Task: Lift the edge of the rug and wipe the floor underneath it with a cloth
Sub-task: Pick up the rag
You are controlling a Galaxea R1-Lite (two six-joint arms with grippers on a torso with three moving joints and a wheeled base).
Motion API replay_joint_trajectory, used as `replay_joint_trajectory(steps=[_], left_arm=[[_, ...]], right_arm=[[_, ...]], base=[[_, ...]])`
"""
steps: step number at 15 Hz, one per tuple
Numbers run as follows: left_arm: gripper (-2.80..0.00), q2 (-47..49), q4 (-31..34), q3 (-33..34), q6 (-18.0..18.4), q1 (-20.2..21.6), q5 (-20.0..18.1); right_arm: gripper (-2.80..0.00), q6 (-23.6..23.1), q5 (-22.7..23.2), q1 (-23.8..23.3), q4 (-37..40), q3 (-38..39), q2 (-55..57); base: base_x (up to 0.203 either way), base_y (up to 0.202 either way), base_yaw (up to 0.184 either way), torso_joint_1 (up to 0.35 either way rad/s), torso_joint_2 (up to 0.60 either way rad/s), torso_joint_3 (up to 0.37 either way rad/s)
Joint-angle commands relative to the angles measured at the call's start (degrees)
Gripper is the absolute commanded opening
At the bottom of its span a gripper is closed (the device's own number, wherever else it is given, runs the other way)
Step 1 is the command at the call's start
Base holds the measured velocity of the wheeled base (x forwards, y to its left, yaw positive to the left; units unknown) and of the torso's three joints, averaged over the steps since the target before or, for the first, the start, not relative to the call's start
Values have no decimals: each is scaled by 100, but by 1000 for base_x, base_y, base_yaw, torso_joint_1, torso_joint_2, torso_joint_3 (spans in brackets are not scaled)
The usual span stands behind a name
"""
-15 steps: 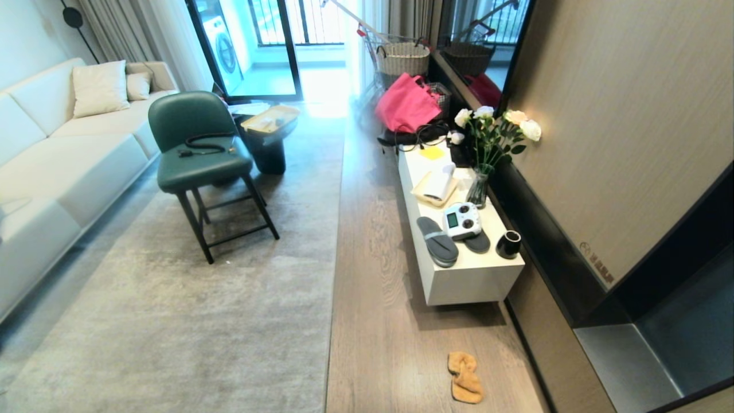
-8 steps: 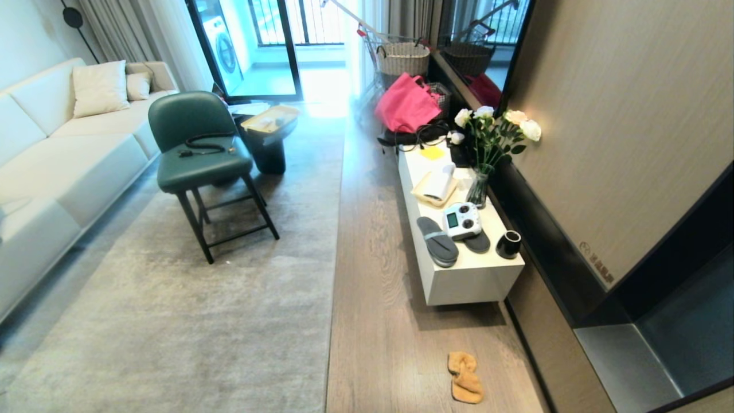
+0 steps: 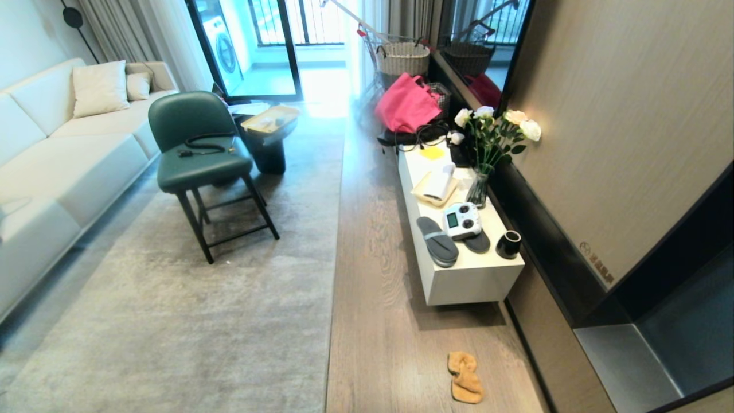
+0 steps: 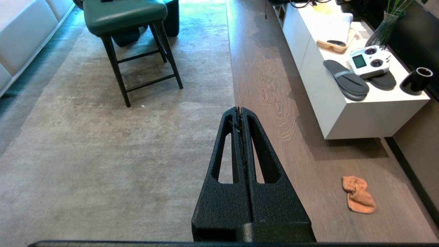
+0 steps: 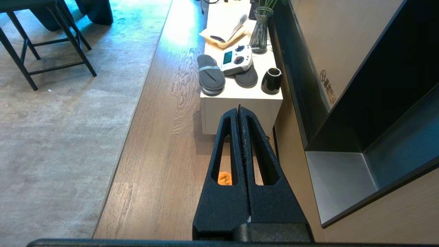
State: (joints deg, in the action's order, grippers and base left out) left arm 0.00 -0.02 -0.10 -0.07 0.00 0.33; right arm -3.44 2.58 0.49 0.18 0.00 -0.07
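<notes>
Rug edge (image 3: 334,258) is lying flat along the floor (image 3: 373,275), unlifted; the cloth (image 3: 464,377) is waiting near right, below the cabinet (image 3: 470,281). Left gripper (image 4: 239,111) and right gripper (image 5: 239,110) are hanging clenched, empty, parked above.

left gripper (image 4: 239,109): fingers pressed together, nothing held (raised, pointing forward and down) | right gripper (image 5: 239,108): fingers pressed together, nothing held, same pose
</notes>
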Motion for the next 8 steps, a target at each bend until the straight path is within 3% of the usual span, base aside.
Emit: replay_joint_trajectory(steps=[1,8], left_arm=[[-280,0,2,1,-1,0,2],[-280,0,-6,1,-1,0,2]], right_arm=[[-280,-8,5,4,-1,0,7],[-280,1,5,-5,-1,0,7]], base=[[0,0,0,0,0,0],[0,0,0,0,0,0]])
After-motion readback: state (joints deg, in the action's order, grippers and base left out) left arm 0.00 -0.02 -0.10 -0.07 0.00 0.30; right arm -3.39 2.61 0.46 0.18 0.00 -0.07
